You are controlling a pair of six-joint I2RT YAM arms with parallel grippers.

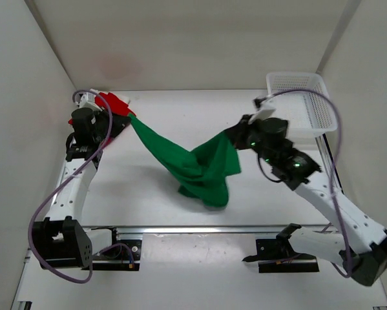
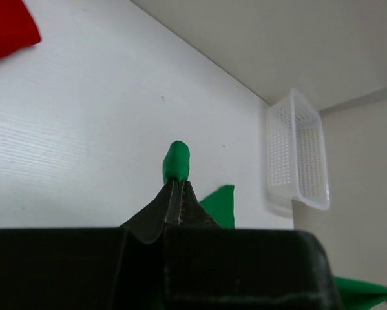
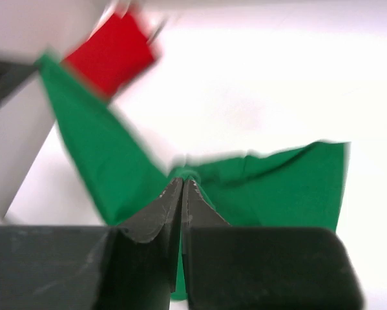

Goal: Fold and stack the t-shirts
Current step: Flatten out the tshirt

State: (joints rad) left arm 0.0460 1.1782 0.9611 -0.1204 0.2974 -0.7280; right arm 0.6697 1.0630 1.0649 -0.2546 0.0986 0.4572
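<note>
The green t-shirt [image 1: 199, 165] hangs in the air between my two grippers, sagging to the table in the middle. My left gripper [image 1: 127, 118] is shut on its left corner at the far left; that pinched corner shows in the left wrist view [image 2: 176, 161]. My right gripper [image 1: 229, 134] is shut on its right edge, seen in the right wrist view [image 3: 183, 175]. The red t-shirt [image 1: 117, 103] lies on the table at the far left, behind my left gripper, and shows in the right wrist view [image 3: 112, 55]. The white t-shirt peeks out from behind the red one.
A white plastic lattice basket [image 1: 303, 103] stands at the far right, behind my right arm, also seen in the left wrist view [image 2: 296, 155]. White walls close the table on the left, back and right. A metal rail [image 1: 199, 228] runs along the near edge.
</note>
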